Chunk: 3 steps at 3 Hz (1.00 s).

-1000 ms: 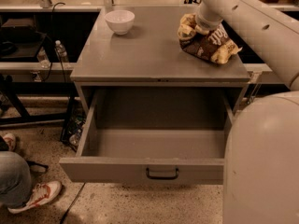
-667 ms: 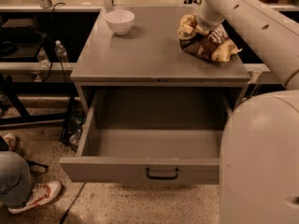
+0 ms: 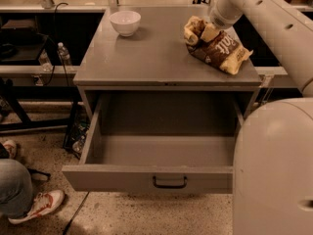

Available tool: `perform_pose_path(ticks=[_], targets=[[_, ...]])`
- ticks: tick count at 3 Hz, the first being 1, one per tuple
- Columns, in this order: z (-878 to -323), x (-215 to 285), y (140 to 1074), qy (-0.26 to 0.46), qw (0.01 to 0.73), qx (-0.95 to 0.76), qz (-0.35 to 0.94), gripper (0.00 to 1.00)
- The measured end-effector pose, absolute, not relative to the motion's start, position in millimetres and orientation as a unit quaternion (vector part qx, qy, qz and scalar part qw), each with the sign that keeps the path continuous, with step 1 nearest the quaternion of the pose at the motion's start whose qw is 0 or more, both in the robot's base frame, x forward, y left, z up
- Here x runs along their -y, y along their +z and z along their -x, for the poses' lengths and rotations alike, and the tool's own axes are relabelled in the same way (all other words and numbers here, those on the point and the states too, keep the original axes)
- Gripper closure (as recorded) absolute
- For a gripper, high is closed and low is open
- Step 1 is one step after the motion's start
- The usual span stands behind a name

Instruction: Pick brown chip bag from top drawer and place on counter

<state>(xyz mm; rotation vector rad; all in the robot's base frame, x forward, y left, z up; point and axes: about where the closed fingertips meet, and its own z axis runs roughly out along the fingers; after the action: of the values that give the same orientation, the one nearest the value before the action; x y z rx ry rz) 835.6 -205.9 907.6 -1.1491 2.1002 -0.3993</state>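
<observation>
Comparing this with a second ago, barely anything has moved. The brown chip bag (image 3: 220, 48) sits in almost the same spot on the back right part of the counter (image 3: 146, 58), and the top drawer (image 3: 146, 177) hangs pulled all the way out just like before, nothing inside it that I can see, its black handle (image 3: 169, 182) facing me. The arm (image 3: 264, 18) reaches in from the upper right almost as it did, and the gripper (image 3: 209, 31) is down at the bag's upper left end, right where the crinkled pale yellow bit bunches up. The wrist covers it from where I stand, so honestly I can't tell whether it's clamped on the bag or has let go. The bag lies flat on the counter, slanting from the gripper down toward the counter's right edge, white lettering facing up. A white bowl (image 3: 125, 22) sits at the back left of the counter, well apart from the bag. Somebody's sneaker (image 3: 36, 205) and jeans poke in at the bottom left on the floor.
</observation>
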Motion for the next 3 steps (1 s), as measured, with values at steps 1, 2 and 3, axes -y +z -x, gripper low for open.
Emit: perform_pose_path(ticks=[1,2,3], targets=[[-835,206,914,-0.130,0.366,-0.812,0.436,0.00],[-825,211,924,-0.103,0.385,-0.814,0.423,0.00],[-797,232,939,-0.067,0.414,-0.820,0.390,0.00]])
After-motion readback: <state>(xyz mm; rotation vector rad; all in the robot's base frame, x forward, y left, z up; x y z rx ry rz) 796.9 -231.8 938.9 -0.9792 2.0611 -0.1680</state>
